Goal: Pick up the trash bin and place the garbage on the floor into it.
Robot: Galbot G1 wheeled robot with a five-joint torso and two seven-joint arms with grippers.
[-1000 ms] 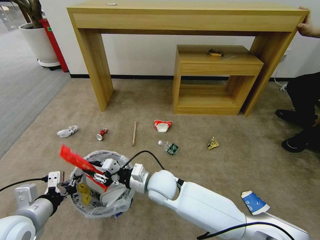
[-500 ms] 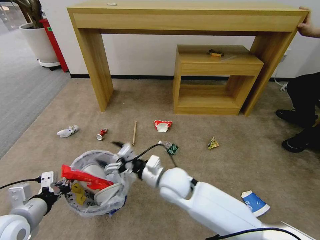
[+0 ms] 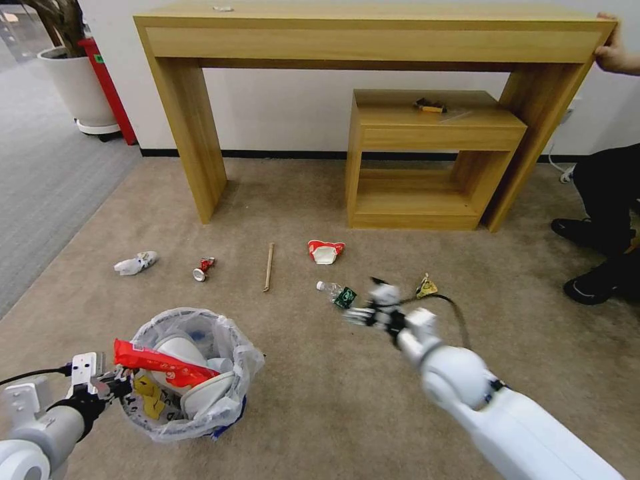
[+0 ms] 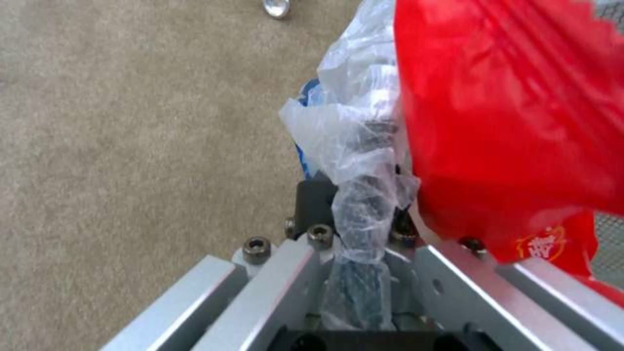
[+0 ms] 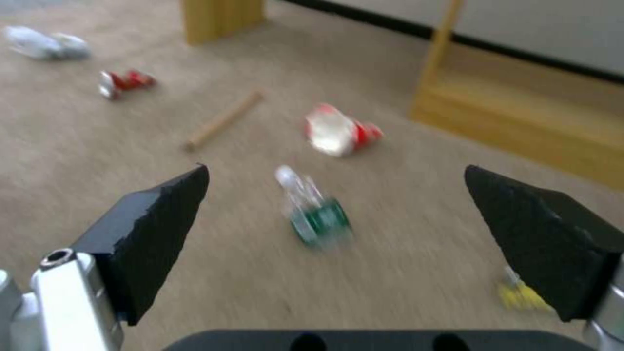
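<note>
The trash bin [image 3: 230, 373], lined with a crinkly bag, is held at lower left, my left gripper [image 3: 123, 385] shut on its rim [image 4: 364, 195]. A red wrapper [image 3: 160, 360] [image 4: 514, 122] lies across white slipper soles [image 3: 200, 393] inside it. My right gripper [image 3: 363, 310] hangs open just right of the clear bottle [image 3: 339, 293], which lies ahead between its fingers [image 5: 312, 209]. Farther out on the carpet lie a red-white paper cup [image 3: 325, 251], a wooden stick [image 3: 268, 267], a crushed red can [image 3: 203, 268], a white crumpled wrapper [image 3: 135, 263] and a yellow wrapper [image 3: 426, 287].
A tall wooden table [image 3: 373, 33] and a low shelf unit [image 3: 427, 133] with a black-and-yellow tool [image 3: 431, 105] stand against the wall. A white planter [image 3: 73, 80] and a red box [image 3: 107, 87] stand far left. A person's legs [image 3: 607, 220] are at the right.
My right gripper let go of the red wrapper, which now lies in the bin, and swung away to the right toward the clear bottle. The bin shifted slightly nearer and lower.
</note>
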